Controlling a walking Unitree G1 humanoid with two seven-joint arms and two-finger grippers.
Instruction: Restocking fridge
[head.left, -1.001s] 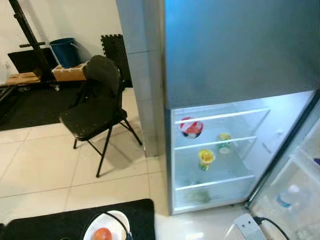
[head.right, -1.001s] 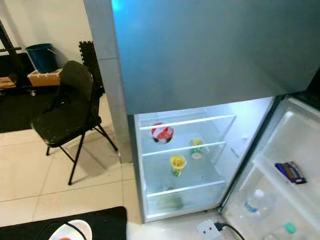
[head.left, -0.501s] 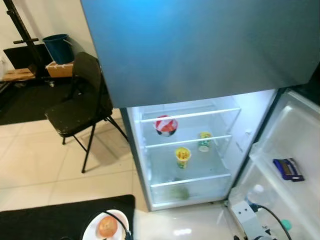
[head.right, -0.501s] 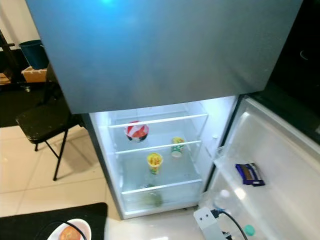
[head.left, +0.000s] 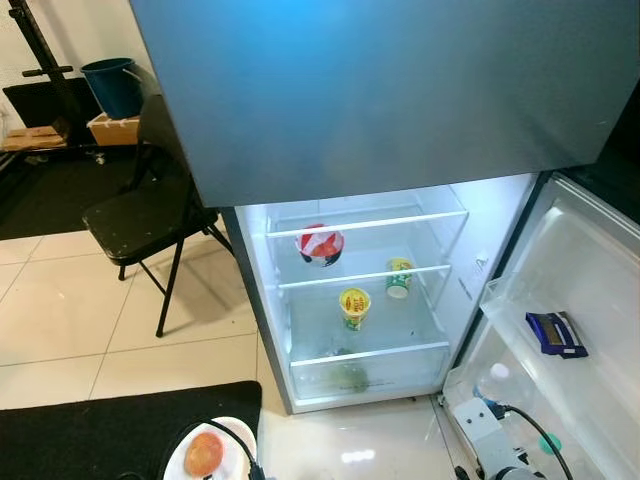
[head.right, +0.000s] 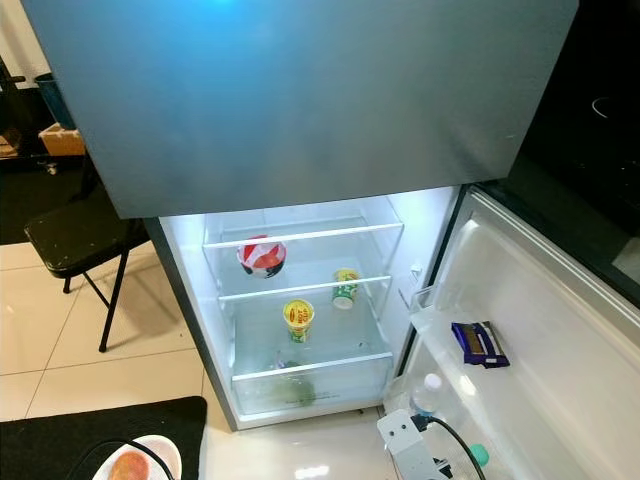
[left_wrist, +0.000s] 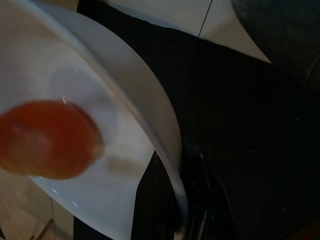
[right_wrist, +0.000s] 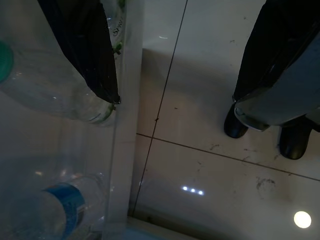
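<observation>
You have one white plate with one orange-red round fruit lying on it, and your left gripper is pinching that plate's rim: one black finger runs under the plate, another sits against its edge. The fruit rests on the plate's inner surface, away from the pinched rim, smooth-skinned and blurred close to the wrist camera.

Ahead of that hand stands the open fridge, lit inside, with three glass shelves. On them you can count one red-and-white bowl on the upper level, one green cup and one yellow cup below it, and something green and indistinct in the bottom drawer.

Your right gripper hangs low beside the fridge door, its two black fingers spread wide with nothing between them. One finger overlaps the door bin, where two clear plastic bottles lie. Higher on the door sits one dark blue packet. One black folding chair stands off beyond your left hand.
</observation>
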